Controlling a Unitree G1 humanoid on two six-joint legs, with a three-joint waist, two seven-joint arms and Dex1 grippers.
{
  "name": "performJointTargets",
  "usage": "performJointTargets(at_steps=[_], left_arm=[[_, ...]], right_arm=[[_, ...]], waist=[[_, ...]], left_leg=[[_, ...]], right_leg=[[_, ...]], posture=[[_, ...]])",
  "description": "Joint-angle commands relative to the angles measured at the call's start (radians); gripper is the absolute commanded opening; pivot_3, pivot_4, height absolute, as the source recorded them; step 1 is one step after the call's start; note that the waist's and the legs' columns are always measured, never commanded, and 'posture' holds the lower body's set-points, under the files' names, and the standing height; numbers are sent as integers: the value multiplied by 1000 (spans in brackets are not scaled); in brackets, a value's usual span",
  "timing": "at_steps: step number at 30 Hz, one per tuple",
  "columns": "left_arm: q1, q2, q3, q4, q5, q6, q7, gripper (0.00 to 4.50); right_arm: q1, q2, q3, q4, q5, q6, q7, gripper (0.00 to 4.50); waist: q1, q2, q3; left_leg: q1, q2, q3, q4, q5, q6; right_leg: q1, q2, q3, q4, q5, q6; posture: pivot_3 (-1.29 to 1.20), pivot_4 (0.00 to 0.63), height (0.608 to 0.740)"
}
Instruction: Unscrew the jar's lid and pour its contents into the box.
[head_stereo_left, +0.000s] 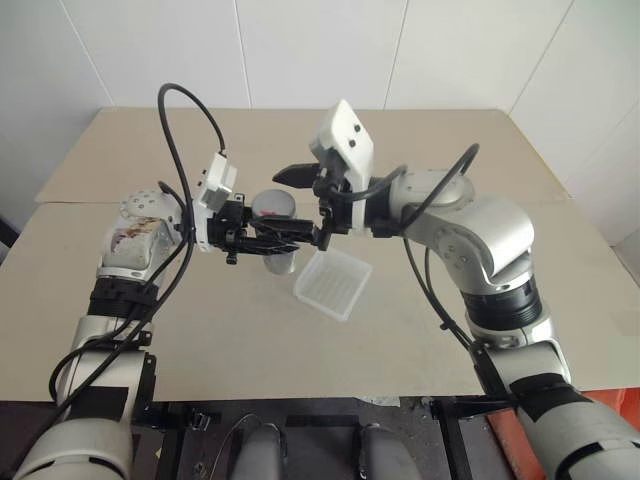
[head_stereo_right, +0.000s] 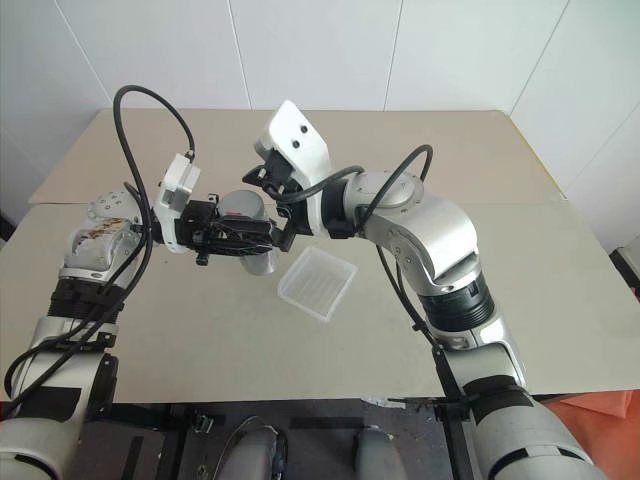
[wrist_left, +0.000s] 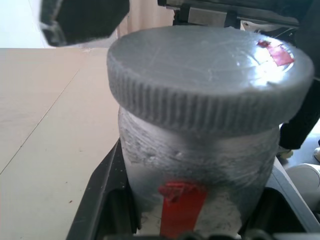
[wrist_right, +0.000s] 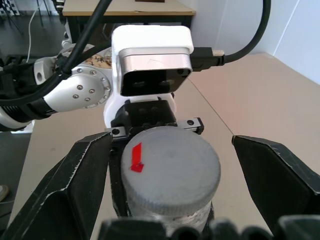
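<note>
The small clear cylindrical jar (head_stereo_left: 275, 248) with its white and red label is held up off the beige table (head_stereo_left: 420, 330), clamped round its body by the left gripper (head_stereo_left: 262, 240), and the round grey-blue ribbed screw lid (wrist_right: 170, 172) is still on. The right gripper (wrist_right: 170, 165) stands wide open, one black finger (wrist_right: 80, 185) either side of the lid, touching nothing yet. The shallow translucent white square plastic box (head_stereo_left: 333, 283) sits on the table just beside and below the jar. The risk, I'd say, is an off-centre bite on the lid: closing crooked could slip on the ribs, or twist the whole jar in the left grip instead of loosening the cap.
</note>
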Motion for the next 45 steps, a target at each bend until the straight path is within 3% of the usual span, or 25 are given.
performJointTargets(at_steps=[1, 9, 10, 12, 17, 22, 30, 34, 40, 45], left_arm=[[-22, 6, 15, -17, -7, -16, -3, 1926], [-20, 8, 15, -19, -7, -14, -4, 1926], [-21, 8, 15, -18, -6, -15, -4, 1926], [-23, 9, 15, -16, -5, -15, -5, 1926], [-25, 10, 15, -12, -3, -19, -6, 1926], [-25, 10, 18, -7, 2, -24, -6, 1926], [-16, 12, 23, -18, 2, -26, -3, 1926], [-15, 13, 24, -18, 3, -27, -2, 1926], [-15, 17, 27, -19, 3, -25, -3, 1926], [-11, 18, 25, -29, 2, -21, -3, 1926]], right_arm=[[-33, 12, -6, -13, -2, -1, 1, 4456], [-32, 21, -8, -11, 2, 3, 11, 4456], [-32, 20, -7, -11, 4, 5, 15, 4295], [-30, 19, -5, -12, 5, 8, 21, 3910], [-31, 21, -1, 1, -4, 12, 27, 2448], [-43, 26, -11, 18, -8, 6, 30, 766], [-45, 26, -32, 7, 5, -2, 41, 766], [-55, 31, -70, 5, 21, -9, 32, 1649], [-57, 25, -91, -12, 35, 10, 22, 3730], [-37, 18, -69, -23, 44, 18, 33, 3730]], waist=[[0, 0, 0], [0, 0, 0], [0, 0, 0], [0, 0, 0], [-1, 0, 0], [-1, 0, 0], [-1, 0, 0], [-1, 0, 0], [-1, 0, 0], [-1, 0, 0]], left_leg=[[0, 0, 0, 0, 0, 0], [0, 0, 0, 0, 0, 0], [0, 0, 0, 0, 0, 0], [0, 0, 0, 0, 0, 0], [0, 0, 0, 0, 0, 0], [0, 0, 0, 0, 0, 0], [0, 0, 0, 0, 0, 0], [0, 0, 0, 0, 0, 0], [0, 0, 0, 0, 0, 0], [0, 0, 0, 0, 0, 0]], right_leg=[[0, 0, 0, 0, 0, 0], [0, 0, 0, 0, 0, 0], [0, 0, 0, 0, 0, 0], [0, 0, 0, 0, 0, 0], [0, 0, 0, 0, 0, 0], [0, 0, 0, 0, 0, 0], [0, 0, 0, 0, 0, 0], [0, 0, 0, 0, 0, 0], [0, 0, 0, 0, 0, 0], [0, 0, 0, 0, 0, 0]], posture=[[0, 150, 740], [0, 150, 740], [0, 150, 740], [0, 150, 740], [0, 150, 740], [0, 150, 740], [0, 150, 740], [0, 150, 740], [0, 150, 740], [0, 150, 740]])
